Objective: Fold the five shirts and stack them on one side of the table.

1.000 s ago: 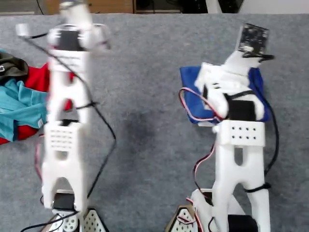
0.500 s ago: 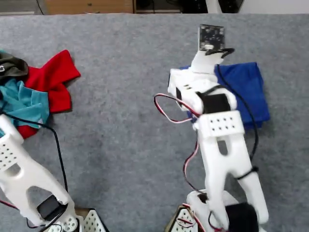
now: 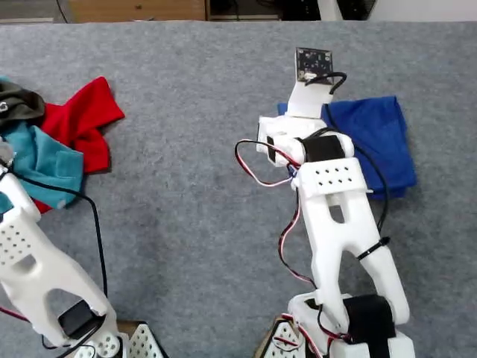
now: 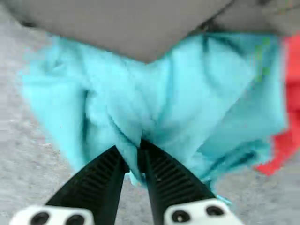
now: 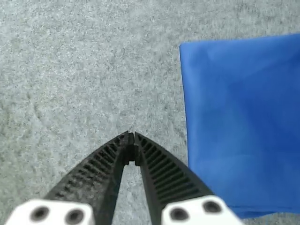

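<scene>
A folded blue shirt [image 3: 384,142] lies on the grey tabletop [image 3: 186,224], partly under the right arm [image 3: 335,216]; red shirt [image 3: 82,119], teal shirt [image 3: 45,160] and dark shirt [image 3: 19,101] are heaped by the left arm [image 3: 30,261].

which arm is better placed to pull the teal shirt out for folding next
Left. The left gripper is shut on the teal shirt beside the red shirt. The right gripper is shut, empty, over the table next to the folded blue shirt.

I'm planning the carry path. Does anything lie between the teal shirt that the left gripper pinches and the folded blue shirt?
Only the right arm: it stands at the edge of the blue shirt that faces the teal shirt, with the right gripper shut over the table. Nothing else lies between.
</scene>
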Available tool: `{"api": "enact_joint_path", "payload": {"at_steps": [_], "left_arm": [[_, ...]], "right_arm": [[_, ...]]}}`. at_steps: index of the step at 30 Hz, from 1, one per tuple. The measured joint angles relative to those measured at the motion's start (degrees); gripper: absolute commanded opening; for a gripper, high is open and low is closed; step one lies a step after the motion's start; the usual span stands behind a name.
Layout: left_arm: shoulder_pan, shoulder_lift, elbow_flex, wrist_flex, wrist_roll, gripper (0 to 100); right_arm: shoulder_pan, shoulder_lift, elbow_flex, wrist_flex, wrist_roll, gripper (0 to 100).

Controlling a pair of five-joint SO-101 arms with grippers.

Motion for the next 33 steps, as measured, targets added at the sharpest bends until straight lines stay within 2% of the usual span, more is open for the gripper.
{"api": "enact_joint_path", "payload": {"at_steps": [3,7,10,15,18,20,23,26,30,33], "left_arm": [[2.64,-11.16,4.92,0.09,0.44,2],[10.99,-30.15,21.19,0.09,0.53,2],[22.15,-46.59,38.33,-0.44,0.62,2],[44.66,-69.01,68.84,-11.52,0.44,3],[55.38,-78.59,83.34,-14.86,-0.53,11],[60.13,-84.04,89.49,-15.30,0.70,16],[60.22,-91.34,92.66,-15.12,4.13,22],[54.86,-98.29,93.36,-16.35,6.77,24],[41.76,-106.02,93.89,-20.31,7.82,24],[29.19,-108.75,96.26,-24.44,8.18,24]], "right_arm": [[0.00,0.00,0.00,0.09,0.00,0.2],[0.00,0.00,0.00,0.09,0.00,0.2],[0.00,0.00,0.00,0.09,0.00,0.3],[0.00,0.00,0.00,0.09,0.00,0.5],[0.00,0.00,0.00,0.09,0.00,0.5],[0.00,0.35,0.00,0.09,0.00,0.5],[0.00,0.44,0.00,0.09,0.09,2.4],[-0.62,0.44,0.00,0.09,3.34,15.5],[-5.98,0.44,0.00,0.35,8.88,36.9],[-12.31,0.44,0.00,1.49,11.08,40.7]]}}
